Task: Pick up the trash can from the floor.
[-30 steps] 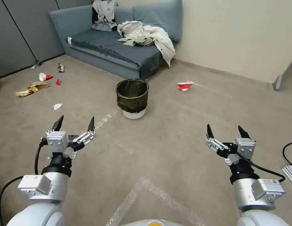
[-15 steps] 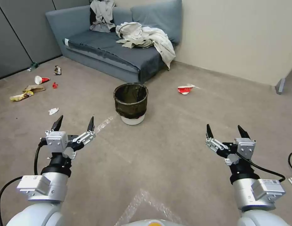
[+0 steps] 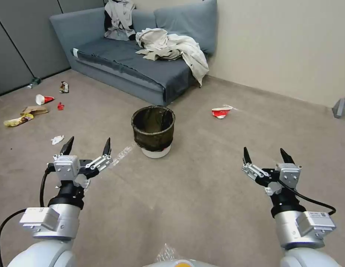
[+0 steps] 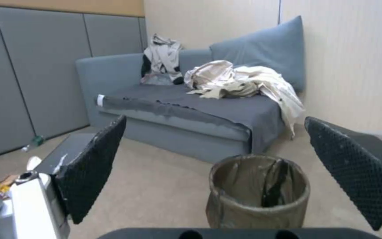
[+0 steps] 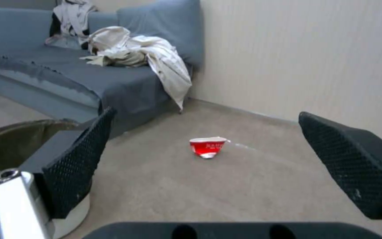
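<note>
While both arms hang forward at the ready, the left gripper [image 3: 87, 145] and right gripper [image 3: 265, 155] stay spread wide and empty. Between and ahead of them the trash can [image 3: 153, 130] stands upright on the floor [image 3: 202, 193], nearer the left gripper. It sits lower and closer than a second ago, so the robot seems to be rolling in; no grasp begun yet.
</note>
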Controlling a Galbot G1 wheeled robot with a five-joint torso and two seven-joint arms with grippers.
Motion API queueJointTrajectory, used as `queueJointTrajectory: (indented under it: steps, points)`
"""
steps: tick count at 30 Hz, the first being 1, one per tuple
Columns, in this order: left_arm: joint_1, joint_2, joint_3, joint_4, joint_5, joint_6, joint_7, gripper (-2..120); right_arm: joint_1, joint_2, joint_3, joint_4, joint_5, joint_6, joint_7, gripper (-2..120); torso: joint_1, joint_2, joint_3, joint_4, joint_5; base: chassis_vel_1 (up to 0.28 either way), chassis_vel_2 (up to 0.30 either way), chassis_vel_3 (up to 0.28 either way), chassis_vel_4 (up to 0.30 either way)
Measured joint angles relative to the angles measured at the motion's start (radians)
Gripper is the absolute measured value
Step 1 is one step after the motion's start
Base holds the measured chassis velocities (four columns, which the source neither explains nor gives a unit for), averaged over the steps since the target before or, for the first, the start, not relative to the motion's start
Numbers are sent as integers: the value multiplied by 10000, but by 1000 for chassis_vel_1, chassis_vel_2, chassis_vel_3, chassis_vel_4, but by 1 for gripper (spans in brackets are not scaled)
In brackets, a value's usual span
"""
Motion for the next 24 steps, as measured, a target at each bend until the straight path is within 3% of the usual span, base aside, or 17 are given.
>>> queueJointTrajectory:
  steps: [24]
  points:
    - [-10, -21, -3, 5, -18, 23, -20, 100, 0, 0, -6, -31, -51, 38, 27, 100, 0, 0, 0, -1, -3, -147, 141, 149, -146]
